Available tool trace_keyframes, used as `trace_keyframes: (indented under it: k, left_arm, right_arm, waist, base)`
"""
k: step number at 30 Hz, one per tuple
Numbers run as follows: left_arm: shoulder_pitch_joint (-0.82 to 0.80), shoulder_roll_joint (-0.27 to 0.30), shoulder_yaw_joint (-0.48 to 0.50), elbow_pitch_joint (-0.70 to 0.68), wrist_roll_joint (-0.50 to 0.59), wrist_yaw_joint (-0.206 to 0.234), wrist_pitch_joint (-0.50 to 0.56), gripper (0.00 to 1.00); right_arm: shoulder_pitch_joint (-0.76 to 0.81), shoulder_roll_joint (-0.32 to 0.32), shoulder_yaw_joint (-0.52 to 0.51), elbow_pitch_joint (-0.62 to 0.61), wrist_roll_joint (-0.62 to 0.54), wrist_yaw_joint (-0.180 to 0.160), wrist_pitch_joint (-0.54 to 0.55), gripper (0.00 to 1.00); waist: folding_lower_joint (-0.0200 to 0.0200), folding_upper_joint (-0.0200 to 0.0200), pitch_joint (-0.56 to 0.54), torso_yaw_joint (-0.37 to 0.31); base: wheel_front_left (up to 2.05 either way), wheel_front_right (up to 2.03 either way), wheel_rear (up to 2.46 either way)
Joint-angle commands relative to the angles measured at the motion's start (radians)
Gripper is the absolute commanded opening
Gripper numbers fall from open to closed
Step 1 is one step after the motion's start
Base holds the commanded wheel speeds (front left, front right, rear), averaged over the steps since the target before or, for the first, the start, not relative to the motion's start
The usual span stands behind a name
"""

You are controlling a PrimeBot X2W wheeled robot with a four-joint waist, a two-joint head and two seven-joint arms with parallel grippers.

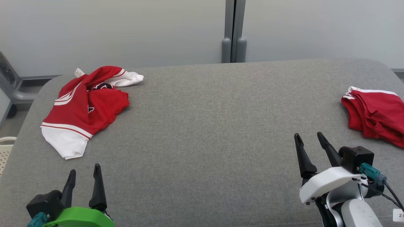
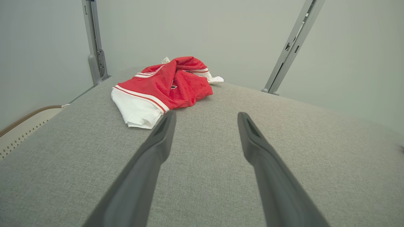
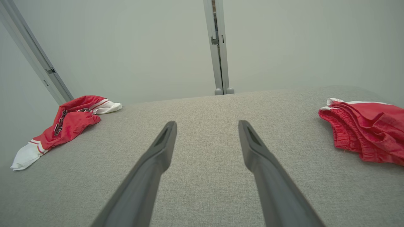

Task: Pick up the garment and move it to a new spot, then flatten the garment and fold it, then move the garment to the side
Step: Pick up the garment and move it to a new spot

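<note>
A crumpled red garment point(image 1: 85, 107) with white bands and a white tag lies bunched at the far left of the grey cushioned surface point(image 1: 208, 126). The left wrist view has the garment point(image 2: 167, 85) just ahead and to the left of my fingers. In the right wrist view the garment point(image 3: 68, 121) is far off to the left. My left gripper point(image 1: 85, 168) stands open near the front edge, short of the garment and empty. The same gripper point(image 2: 206, 113) hovers over bare fabric. My right gripper point(image 1: 308, 135) is open at the lower right, and nothing lies between its fingers point(image 3: 207, 122).
A folded red piece of clothing with white trim point(image 1: 375, 115) rests at the right edge of the surface, also in the right wrist view point(image 3: 366, 129). Grey wall panels with a metal post point(image 1: 233, 31) stand behind. A pale perforated basket point(image 1: 4, 148) sits off the left edge.
</note>
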Motion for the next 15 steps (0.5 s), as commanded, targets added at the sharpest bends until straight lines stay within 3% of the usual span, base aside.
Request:
trace_keyframes:
  k: [1, 9, 15]
  left_arm:
    - [0.007, -0.001, 0.0, 0.0, -0.003, -0.005, -0.003, 1.0]
    - [-0.006, 0.003, -0.013, 0.006, 0.003, -0.011, 0.004, 1.0]
    - [-0.016, 0.006, -0.015, 0.009, 0.007, -0.004, 0.009, 1.0]
  right_arm:
    - [0.008, -0.001, -0.003, -0.006, 0.003, -0.001, 0.004, 1.0]
    - [0.015, -0.001, -0.003, -0.01, -0.007, -0.001, 0.005, 1.0]
    - [0.024, -0.001, 0.005, -0.005, 0.004, -0.001, -0.005, 1.0]
  waist:
    - [0.0001, 0.0, -0.001, 0.001]
    - [0.0001, 0.0, -0.007, 0.026]
    - [0.0001, 0.0, -0.012, 0.088]
  base:
    - [0.0, 0.0, 0.0]
    - [0.0, 0.0, 0.0]
    - [0.0, 0.0, 0.0]
